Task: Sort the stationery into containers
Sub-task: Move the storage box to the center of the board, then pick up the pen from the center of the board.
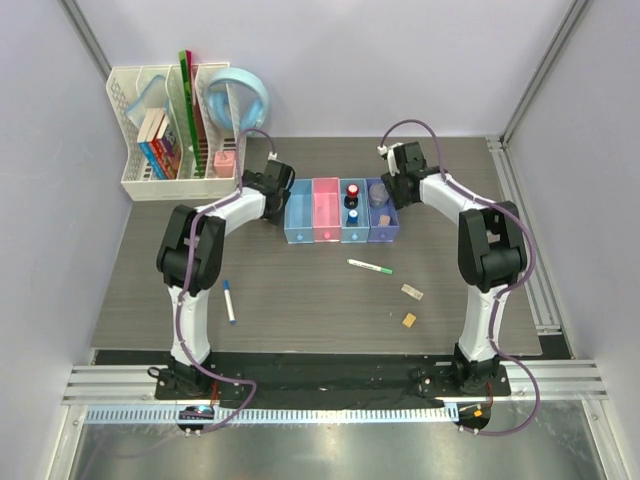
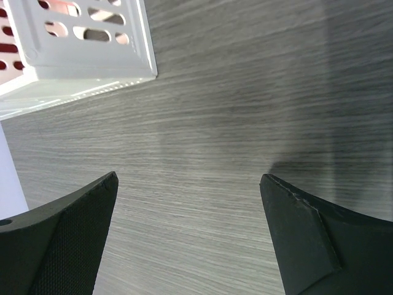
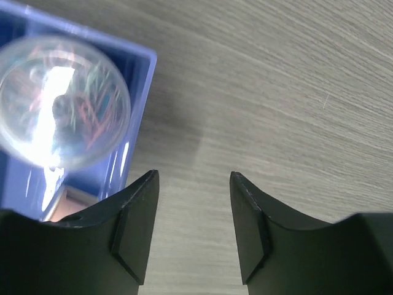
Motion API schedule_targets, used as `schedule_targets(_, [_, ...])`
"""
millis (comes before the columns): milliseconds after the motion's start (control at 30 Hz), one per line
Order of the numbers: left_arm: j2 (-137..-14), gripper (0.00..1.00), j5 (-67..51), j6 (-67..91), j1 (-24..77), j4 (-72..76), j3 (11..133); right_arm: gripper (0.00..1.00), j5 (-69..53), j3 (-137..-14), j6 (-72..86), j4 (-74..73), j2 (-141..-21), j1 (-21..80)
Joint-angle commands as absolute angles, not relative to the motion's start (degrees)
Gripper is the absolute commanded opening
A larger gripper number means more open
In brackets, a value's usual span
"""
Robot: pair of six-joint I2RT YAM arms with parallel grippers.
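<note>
The four joined bins stand mid-table: blue [image 1: 299, 212], pink [image 1: 326, 210], blue [image 1: 353, 226] and purple [image 1: 385, 232]. The purple bin [image 3: 132, 67] holds a round clear box [image 3: 58, 101]. The second blue bin holds small capped items. On the table lie a white marker with a blue cap [image 1: 229, 301], a thin white pen with a green tip [image 1: 369, 266], a pinkish eraser [image 1: 412, 292] and a tan eraser [image 1: 409, 319]. My left gripper [image 1: 274, 178] [image 2: 187, 178] is open and empty, left of the bins. My right gripper [image 1: 400, 172] [image 3: 193, 175] is open and empty beside the purple bin.
A tall white mesh organizer [image 1: 165, 135] with books, a green ruler and light-blue headphones [image 1: 240, 95] stands at the back left; its corner [image 2: 92, 43] shows in the left wrist view. Walls enclose the table on three sides.
</note>
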State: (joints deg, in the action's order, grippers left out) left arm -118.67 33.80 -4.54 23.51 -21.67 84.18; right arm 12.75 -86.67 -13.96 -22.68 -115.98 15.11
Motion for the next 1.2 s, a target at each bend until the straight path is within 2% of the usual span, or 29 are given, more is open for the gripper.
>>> schedule_targets(0, [-115.9, 0.98, 32.9, -3.5, 21.7, -24.1, 83.6, 0.57, 10.7, -84.5, -17.0, -23.0, -106.9, 14.8])
schedule_targets(133, [-110.9, 1.00, 32.7, -3.5, 20.6, -26.9, 80.0, 0.65, 9.4, -81.7, -22.7, -26.2, -99.9, 14.5])
schedule_targets(400, [-99.9, 1.00, 28.7, -2.3, 20.2, -37.8, 72.8, 0.65, 3.7, -75.9, -27.9, -32.3, -88.3, 14.6])
schedule_targets(633, [-95.7, 0.96, 18.5, 3.4, 19.8, -50.7, 70.1, 0.65, 2.4, -72.6, -27.7, -32.3, -85.6, 14.5])
schedule_targets(1167, [-91.8, 0.92, 12.6, 7.7, 18.3, -52.2, 62.3, 0.65, 2.1, -71.6, -26.5, -33.1, -82.6, 14.9])
